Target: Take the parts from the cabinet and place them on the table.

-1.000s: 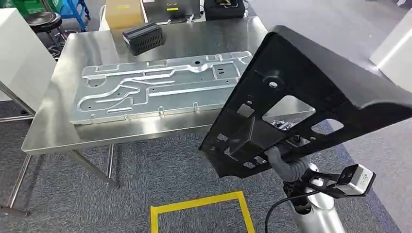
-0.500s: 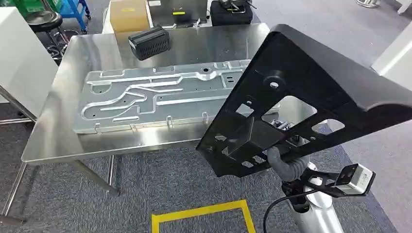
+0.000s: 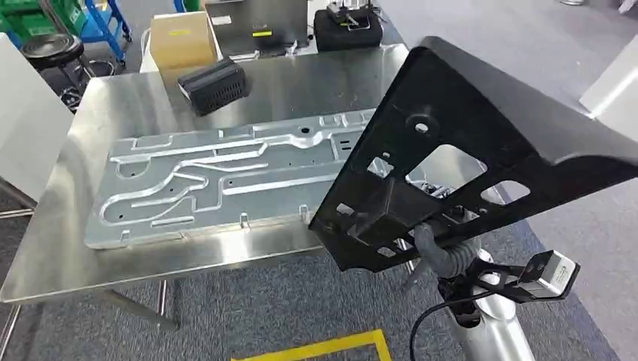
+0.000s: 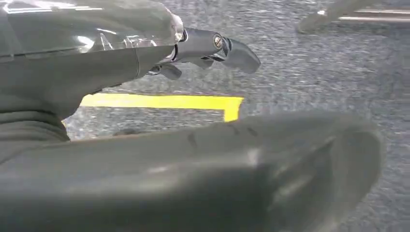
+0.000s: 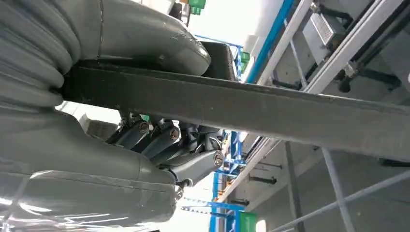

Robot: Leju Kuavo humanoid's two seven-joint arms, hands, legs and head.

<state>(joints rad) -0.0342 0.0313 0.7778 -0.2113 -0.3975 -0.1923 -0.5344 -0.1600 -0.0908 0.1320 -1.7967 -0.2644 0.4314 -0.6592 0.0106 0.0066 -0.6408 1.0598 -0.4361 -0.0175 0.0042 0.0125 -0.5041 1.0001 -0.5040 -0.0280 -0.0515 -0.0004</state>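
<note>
Camera shifted toward table [image 3: 53, 248]; right hand [image 5: 159, 145] grips black panel [image 3: 481, 143]; left hand [image 4: 203, 48] empty, fingers apart.

The robot's left hand [image 4: 145, 53] hangs above grey carpet [image 4: 309, 72], dark fingers [image 4: 227, 48] extended and holding nothing. A corner of yellow floor tape [image 4: 193, 102] shows beyond a blurred dark shape; a metal leg [image 4: 348, 17] crosses the far edge.

Grey carpet [image 3: 248, 316] bearing yellow tape [image 3: 316, 347] lay under the steel surface [image 3: 316, 75]; beyond its far edge stood a cardboard box [image 3: 180, 41] and a black stool [image 3: 51, 50].
</note>
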